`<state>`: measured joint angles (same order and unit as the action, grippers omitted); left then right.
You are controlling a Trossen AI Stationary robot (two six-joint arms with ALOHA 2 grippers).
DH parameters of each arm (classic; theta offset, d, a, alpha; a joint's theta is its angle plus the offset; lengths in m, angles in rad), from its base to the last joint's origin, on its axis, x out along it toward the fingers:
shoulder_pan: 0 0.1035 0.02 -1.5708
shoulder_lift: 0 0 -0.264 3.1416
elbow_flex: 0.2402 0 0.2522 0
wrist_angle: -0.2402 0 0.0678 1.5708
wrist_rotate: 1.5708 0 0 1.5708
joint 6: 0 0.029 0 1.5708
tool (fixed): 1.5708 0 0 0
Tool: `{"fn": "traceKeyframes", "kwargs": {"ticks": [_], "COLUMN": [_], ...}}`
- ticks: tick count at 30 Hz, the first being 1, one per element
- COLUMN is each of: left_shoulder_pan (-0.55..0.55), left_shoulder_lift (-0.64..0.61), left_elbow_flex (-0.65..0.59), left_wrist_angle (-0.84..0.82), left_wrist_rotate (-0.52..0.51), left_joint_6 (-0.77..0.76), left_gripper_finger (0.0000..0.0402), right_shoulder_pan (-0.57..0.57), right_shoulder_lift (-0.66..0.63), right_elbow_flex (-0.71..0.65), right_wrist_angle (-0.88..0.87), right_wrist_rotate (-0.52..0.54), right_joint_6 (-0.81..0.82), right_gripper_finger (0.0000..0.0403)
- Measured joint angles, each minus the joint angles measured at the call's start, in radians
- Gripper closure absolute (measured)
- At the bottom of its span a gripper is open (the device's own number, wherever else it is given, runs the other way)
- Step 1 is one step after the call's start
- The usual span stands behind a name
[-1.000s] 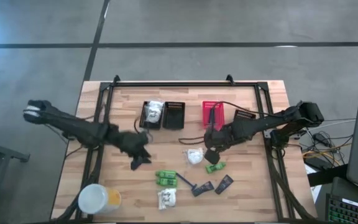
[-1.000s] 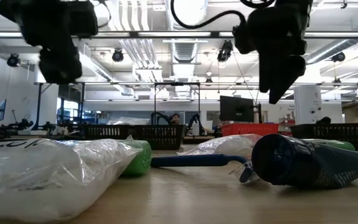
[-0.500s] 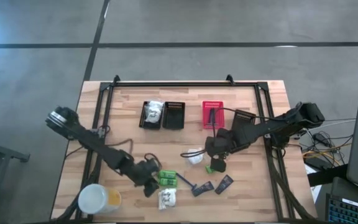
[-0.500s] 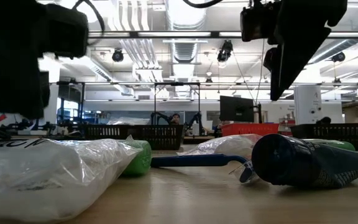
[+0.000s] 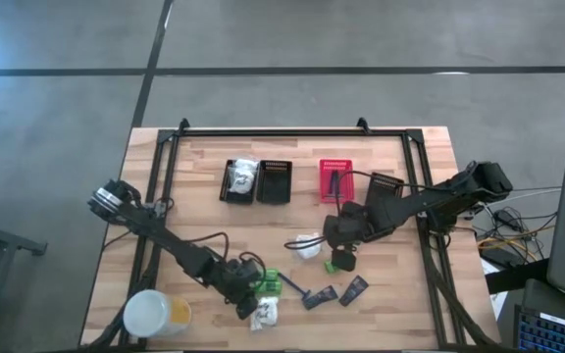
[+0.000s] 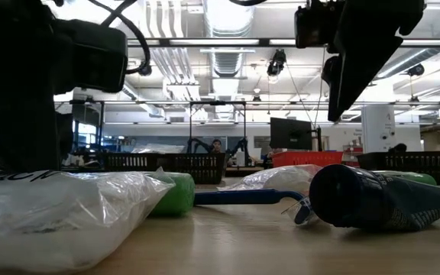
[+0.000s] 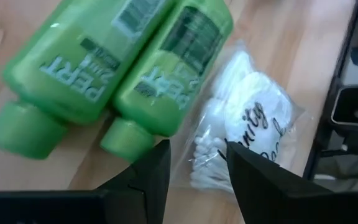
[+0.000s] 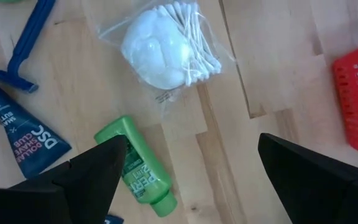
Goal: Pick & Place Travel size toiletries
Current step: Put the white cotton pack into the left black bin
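The toiletries lie on the near half of the table: two green bottles (image 7: 123, 62) side by side, a white packet of cotton swabs (image 7: 247, 124) beside them, a blue razor (image 5: 292, 287), two dark sachets (image 5: 336, 292), a second white packet (image 8: 166, 46) and a single green bottle (image 8: 143, 171). My left gripper (image 7: 194, 174) is open and low over the packet's edge next to the bottle caps, with nothing between its fingers. My right gripper (image 8: 201, 180) hangs wide open above the single green bottle, pointing steeply down.
Black baskets (image 5: 256, 181), a red basket (image 5: 334, 179) and another black basket (image 5: 385, 181) stand in a row at the far side. One black basket holds a white packet (image 5: 244, 175). A white-and-yellow tub (image 5: 155, 314) sits at the near left corner.
My left gripper has swept from the table's left middle toward the near edge and to the right, sinking low over the two green bottles and the white packet. My right gripper has stayed over the single green bottle and has rolled about its own axis.
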<state>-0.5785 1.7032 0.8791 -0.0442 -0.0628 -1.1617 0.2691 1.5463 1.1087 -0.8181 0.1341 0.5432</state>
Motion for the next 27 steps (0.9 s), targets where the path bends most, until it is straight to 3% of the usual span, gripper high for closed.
{"fn": "traceKeyframes", "kwargs": {"ticks": [10, 27], "left_shoulder_pan": [0.000, 0.002], "left_shoulder_lift": [0.019, -0.027], "left_elbow_flex": [-0.004, -0.007], "left_wrist_angle": [0.000, 0.010], "left_wrist_rotate": [0.001, 0.021], "left_joint_6": [0.220, 0.206], "left_gripper_finger": [0.0241, 0.0241], "right_shoulder_pan": [0.000, -0.001], "right_shoulder_lift": [0.000, 0.000], "right_elbow_flex": [-0.001, -0.011], "right_wrist_angle": [0.026, 0.069], "right_wrist_rotate": [0.000, 0.000], "right_joint_6": [-0.005, -0.027], "right_gripper_finger": [0.0039, 0.0039]}}
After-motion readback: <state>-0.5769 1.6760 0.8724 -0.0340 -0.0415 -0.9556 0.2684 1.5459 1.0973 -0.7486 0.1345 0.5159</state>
